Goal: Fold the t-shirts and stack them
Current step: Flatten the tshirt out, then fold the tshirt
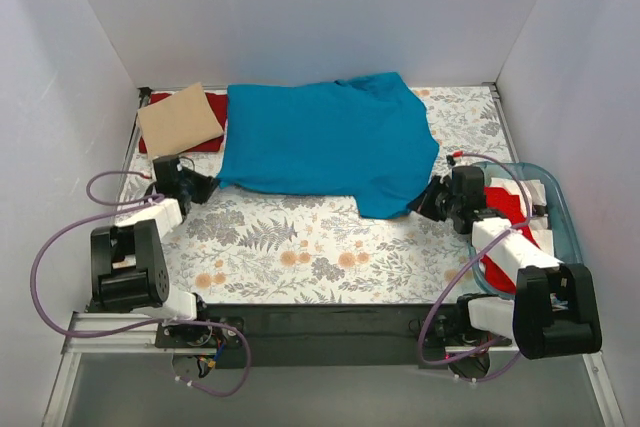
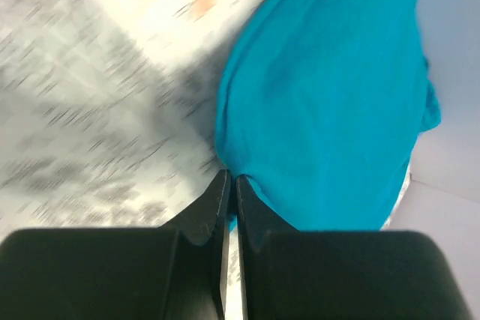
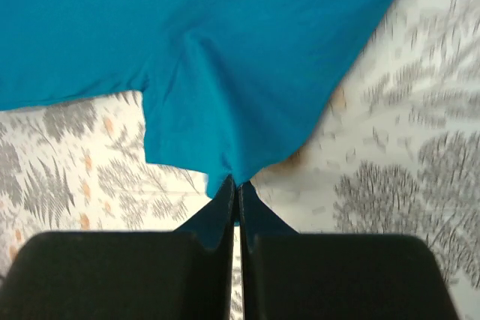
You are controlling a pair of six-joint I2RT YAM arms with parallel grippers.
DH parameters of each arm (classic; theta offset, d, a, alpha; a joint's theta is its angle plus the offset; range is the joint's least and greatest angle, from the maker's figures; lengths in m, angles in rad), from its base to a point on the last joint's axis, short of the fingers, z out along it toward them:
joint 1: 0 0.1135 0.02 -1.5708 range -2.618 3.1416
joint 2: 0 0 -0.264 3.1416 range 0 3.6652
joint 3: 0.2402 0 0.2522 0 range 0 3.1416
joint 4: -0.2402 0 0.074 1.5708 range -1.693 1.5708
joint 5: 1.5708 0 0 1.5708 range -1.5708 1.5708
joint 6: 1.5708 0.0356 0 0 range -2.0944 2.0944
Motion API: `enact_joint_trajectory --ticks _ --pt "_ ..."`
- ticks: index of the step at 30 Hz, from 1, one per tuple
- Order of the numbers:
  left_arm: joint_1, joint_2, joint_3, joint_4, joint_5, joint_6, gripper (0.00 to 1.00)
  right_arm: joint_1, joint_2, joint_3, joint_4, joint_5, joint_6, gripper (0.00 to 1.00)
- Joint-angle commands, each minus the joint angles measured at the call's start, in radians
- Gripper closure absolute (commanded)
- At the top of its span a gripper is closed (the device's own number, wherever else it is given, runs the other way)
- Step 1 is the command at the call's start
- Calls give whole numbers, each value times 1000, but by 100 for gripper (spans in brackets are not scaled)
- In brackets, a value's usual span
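Note:
A teal-blue t-shirt (image 1: 330, 142) lies spread across the far half of the table. My left gripper (image 1: 208, 187) is shut on its near left corner (image 2: 255, 185). My right gripper (image 1: 428, 199) is shut on its near right corner (image 3: 225, 155), where the cloth bunches at the fingertips. A folded tan-beige t-shirt (image 1: 180, 119) lies on a folded red t-shirt (image 1: 208, 122) at the far left. More red cloth (image 1: 505, 212) lies in the tub under my right arm.
A clear blue-tinted plastic tub (image 1: 563, 209) stands at the right edge, partly under my right arm. The floral table cloth (image 1: 300, 247) covers the table. White walls close in the back and both sides.

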Motion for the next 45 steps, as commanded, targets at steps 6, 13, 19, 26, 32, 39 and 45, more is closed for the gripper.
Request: enact_joint_trajectory --ticks 6,13,19,26,32,39,45 --pt "4 -311 -167 -135 -123 -22 100 0 -153 -227 -4 -106 64 99" --pt "4 -522 -216 -358 -252 5 100 0 -437 -285 -241 -113 63 99" --pt "4 -624 -236 -540 -336 -47 100 0 -693 -262 -468 -106 72 99" --pt "4 -616 -288 -527 -331 -85 99 -2 -731 -203 -522 -94 59 99" --pt "4 -503 -239 -442 -271 -55 100 0 -541 -71 -458 -22 9 99" --pt "6 -348 -147 -382 -240 -44 98 0 -287 81 -341 -8 -20 99" --pt "4 -245 -66 -350 -223 -51 98 0 -114 196 -280 -2 -26 99"
